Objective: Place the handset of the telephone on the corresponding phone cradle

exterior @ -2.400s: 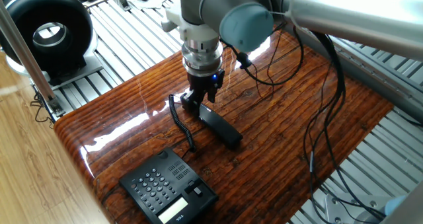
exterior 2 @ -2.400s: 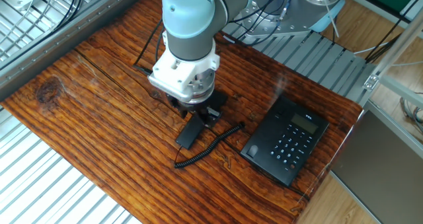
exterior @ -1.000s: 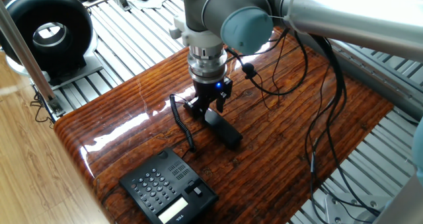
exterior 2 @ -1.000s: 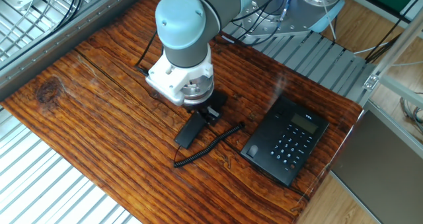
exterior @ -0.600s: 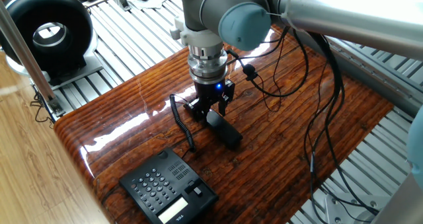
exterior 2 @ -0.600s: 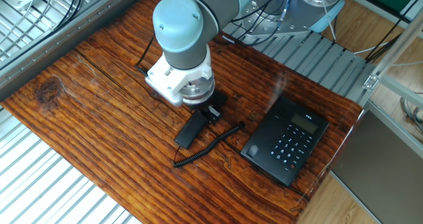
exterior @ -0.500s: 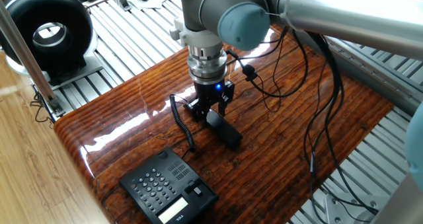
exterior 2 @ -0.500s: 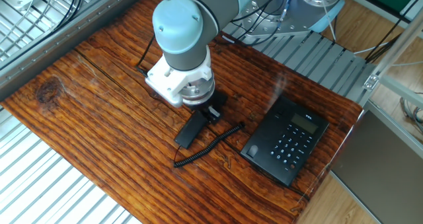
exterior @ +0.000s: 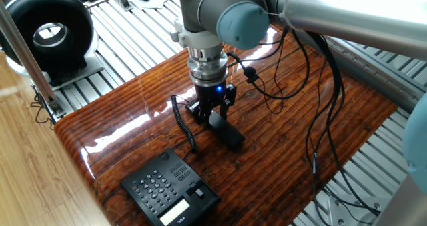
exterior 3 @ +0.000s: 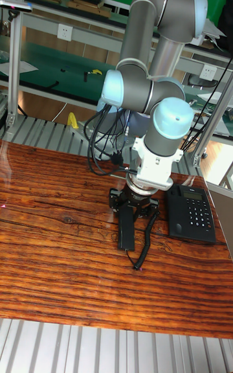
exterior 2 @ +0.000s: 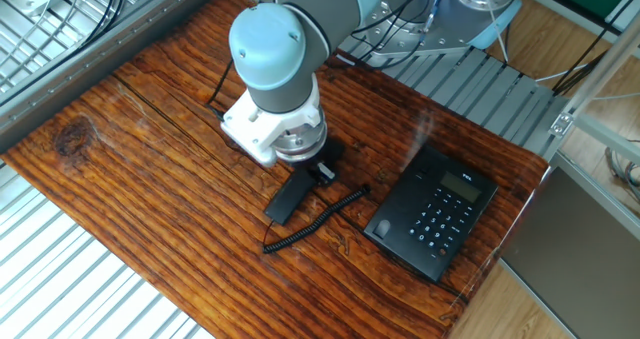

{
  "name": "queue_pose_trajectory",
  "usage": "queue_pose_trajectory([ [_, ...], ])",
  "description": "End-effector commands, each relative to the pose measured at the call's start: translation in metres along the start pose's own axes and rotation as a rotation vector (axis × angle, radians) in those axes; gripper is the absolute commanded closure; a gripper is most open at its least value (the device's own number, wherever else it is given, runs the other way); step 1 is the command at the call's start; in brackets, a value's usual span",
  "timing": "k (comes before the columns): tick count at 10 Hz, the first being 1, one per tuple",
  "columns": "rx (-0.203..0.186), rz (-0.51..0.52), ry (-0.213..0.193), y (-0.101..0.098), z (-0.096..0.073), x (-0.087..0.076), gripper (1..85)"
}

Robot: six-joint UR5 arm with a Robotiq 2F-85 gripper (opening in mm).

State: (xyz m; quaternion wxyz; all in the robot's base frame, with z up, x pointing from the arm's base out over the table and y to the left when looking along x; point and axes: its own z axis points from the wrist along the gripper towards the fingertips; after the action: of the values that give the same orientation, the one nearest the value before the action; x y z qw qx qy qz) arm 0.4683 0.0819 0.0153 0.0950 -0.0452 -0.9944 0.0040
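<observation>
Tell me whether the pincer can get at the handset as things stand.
Probably yes: the pincer hangs right over one end of the handset, which lies flat on the wooden table with nothing in between.

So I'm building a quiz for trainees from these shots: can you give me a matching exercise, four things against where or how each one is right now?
Things:
1. handset
2. telephone
3. coiled cord
4. pincer

Places or states:
A. at the table's edge, cradle bare
B. low over one end of the black bar
C. flat on the wooden table, off the base
D. trailing across the wood beside the black bar

Pairs: 1-C, 2-A, 3-D, 4-B
</observation>
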Motion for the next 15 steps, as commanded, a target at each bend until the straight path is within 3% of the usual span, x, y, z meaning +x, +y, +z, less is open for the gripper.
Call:
queue_pose_trajectory([
  [1, -0.024, -0.003, 0.023, 0.002, -0.009, 0.012, 35.7],
  [7, -0.009, -0.012, 0.01, -0.003, -0.007, 0.008, 45.3],
  [9, 0.001, 0.01, 0.01, -0.005, -0.008, 0.008, 57.3],
  [10, -0.002, 0.009, 0.004, -0.005, -0.01, 0.007, 59.3],
  [13, -0.001, 0.02, 0.009, 0.004, -0.035, 0.004, 64.7],
  [15, -0.025, 0.018, 0.027, 0.026, -0.062, 0.005, 65.7],
])
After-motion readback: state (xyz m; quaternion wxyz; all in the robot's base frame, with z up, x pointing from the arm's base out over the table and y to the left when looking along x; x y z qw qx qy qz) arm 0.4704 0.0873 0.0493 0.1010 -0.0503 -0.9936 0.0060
